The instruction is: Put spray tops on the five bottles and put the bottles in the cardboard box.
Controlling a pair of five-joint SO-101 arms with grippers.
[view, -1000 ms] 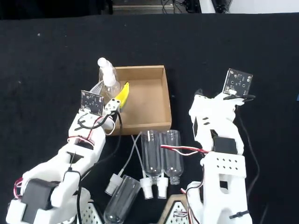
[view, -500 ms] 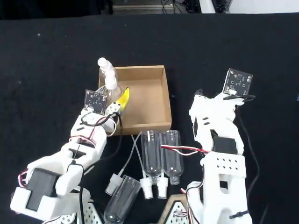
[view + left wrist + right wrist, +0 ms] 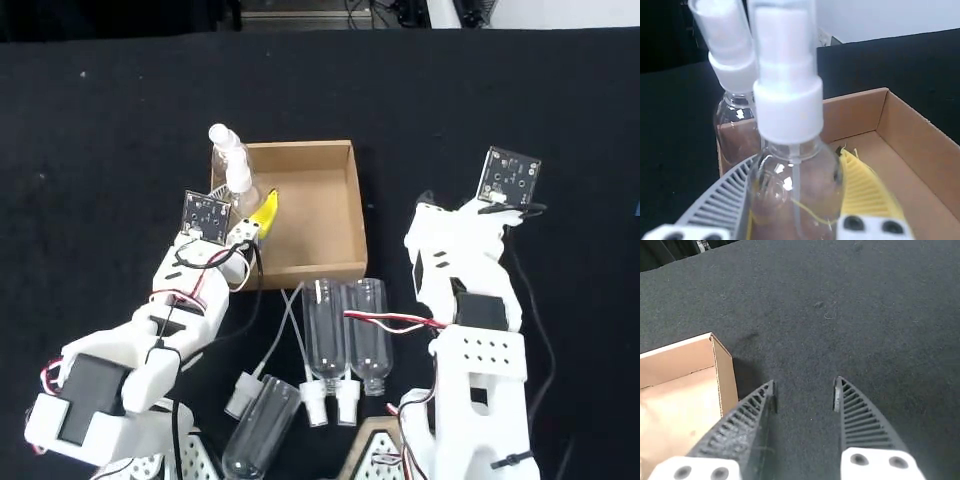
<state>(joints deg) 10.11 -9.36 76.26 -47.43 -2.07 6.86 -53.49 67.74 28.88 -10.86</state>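
Five bottles showed. The left gripper point(image 3: 799, 165) had its fingers clamped on one capped bottle point(image 3: 790, 190) at the cardboard box's point(image 3: 305, 270) corner, with a second capped bottle point(image 3: 732, 115) just behind it. Three uncapped bottles point(image 3: 260, 425) point(image 3: 325, 325) point(image 3: 368, 320) lay on the black surface point(image 3: 100, 120) near the box, three loose spray tops point(image 3: 243, 393) point(image 3: 315, 407) point(image 3: 347, 402) beside them. The right gripper point(image 3: 802, 390) hung beside the box, fingers apart.

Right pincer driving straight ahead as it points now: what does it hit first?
Probably the bare black table, beside the cardboard box; nothing else shows ahead of the right pincer, though depth is unclear.
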